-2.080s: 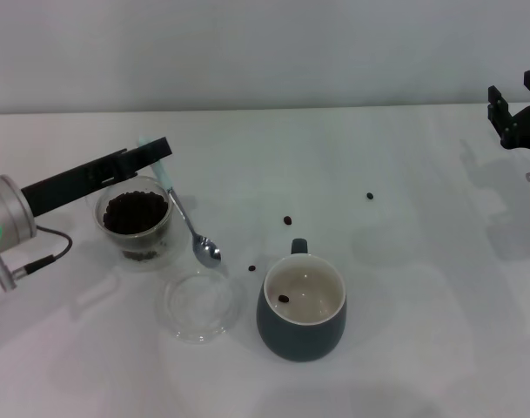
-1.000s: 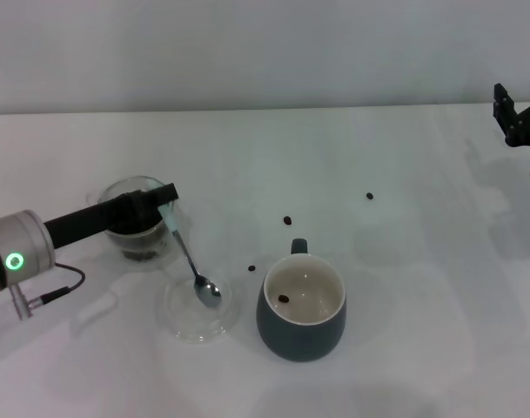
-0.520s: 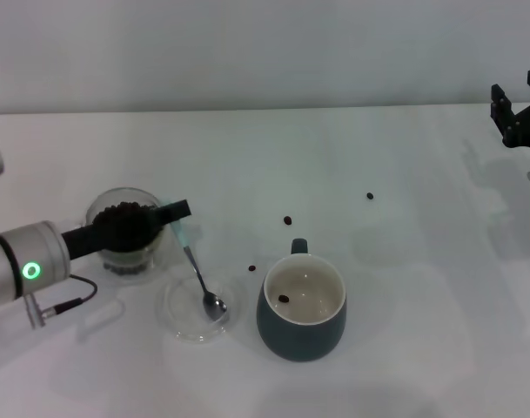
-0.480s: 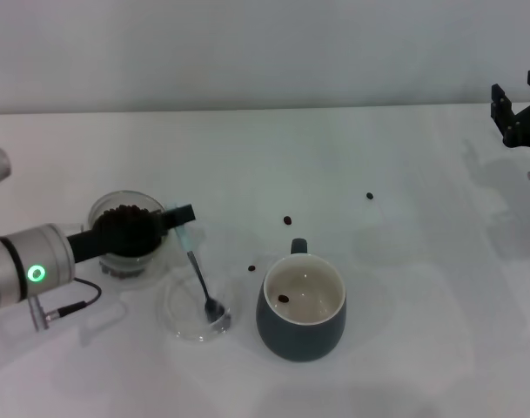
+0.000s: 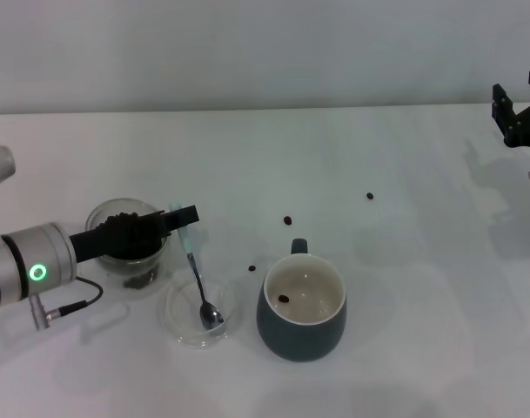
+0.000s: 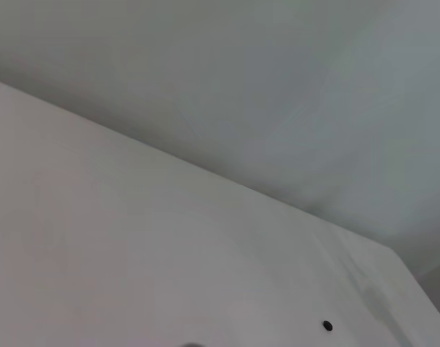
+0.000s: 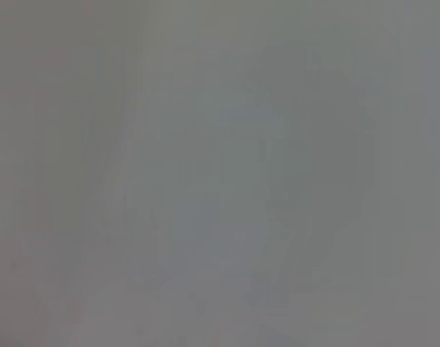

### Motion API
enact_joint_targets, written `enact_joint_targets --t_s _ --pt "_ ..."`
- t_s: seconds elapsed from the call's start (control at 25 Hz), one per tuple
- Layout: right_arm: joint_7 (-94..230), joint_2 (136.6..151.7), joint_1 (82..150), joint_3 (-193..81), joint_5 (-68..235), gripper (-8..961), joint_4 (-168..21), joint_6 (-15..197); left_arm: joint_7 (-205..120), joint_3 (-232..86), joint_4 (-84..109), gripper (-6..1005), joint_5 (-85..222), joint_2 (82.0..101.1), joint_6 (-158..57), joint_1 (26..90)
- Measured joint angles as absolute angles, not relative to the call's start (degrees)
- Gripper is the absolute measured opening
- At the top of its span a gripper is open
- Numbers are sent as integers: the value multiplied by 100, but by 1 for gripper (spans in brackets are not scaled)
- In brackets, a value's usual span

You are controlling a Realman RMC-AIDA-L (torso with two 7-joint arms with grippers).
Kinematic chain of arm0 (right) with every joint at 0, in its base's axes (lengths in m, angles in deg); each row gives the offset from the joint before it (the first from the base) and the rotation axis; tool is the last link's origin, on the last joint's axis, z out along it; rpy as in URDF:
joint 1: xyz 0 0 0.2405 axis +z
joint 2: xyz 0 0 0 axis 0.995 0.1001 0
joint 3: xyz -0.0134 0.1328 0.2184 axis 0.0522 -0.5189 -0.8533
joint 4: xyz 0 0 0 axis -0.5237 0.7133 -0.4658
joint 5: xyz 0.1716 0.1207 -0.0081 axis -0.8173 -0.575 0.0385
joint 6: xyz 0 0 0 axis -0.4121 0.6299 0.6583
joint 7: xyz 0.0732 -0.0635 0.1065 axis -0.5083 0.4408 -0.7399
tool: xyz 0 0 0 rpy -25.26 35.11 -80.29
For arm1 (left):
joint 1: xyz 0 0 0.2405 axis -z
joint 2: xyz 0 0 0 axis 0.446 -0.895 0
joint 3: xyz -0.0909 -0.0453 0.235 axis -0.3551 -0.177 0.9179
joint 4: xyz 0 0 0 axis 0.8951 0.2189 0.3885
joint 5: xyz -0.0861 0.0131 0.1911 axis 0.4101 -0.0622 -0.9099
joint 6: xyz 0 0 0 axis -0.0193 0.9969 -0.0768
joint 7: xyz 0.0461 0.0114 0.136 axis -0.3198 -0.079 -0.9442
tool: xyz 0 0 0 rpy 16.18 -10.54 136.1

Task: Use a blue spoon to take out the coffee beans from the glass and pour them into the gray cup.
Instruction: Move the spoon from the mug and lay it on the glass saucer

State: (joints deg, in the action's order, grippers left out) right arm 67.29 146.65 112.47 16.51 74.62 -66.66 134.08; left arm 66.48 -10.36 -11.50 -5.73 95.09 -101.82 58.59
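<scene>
the left tool [image 5: 184, 214] pinches the blue spoon [image 5: 199, 279] by its handle above the glass [image 5: 125, 244], bowl resting in a clear dish [image 5: 197, 309] beside the gray cup [image 5: 301, 311].

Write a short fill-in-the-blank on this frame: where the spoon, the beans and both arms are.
1. The left claw holds the spoon by its ____.
2. The spoon's bowl sits over the clear ____, beside the mug.
3. Inside the mug lies ____ coffee bean.
4. The right claw is parked at the table's far ____ edge.

Answers: handle; dish; one; right
</scene>
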Motion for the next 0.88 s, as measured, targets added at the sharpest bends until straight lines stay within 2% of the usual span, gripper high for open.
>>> enact_joint_targets --t_s 0.88 --pt "6720 14666 11247 1653 7452 524 -6700 13383 6727 -1046 -1305 152 -599 9456 -10194 5830"
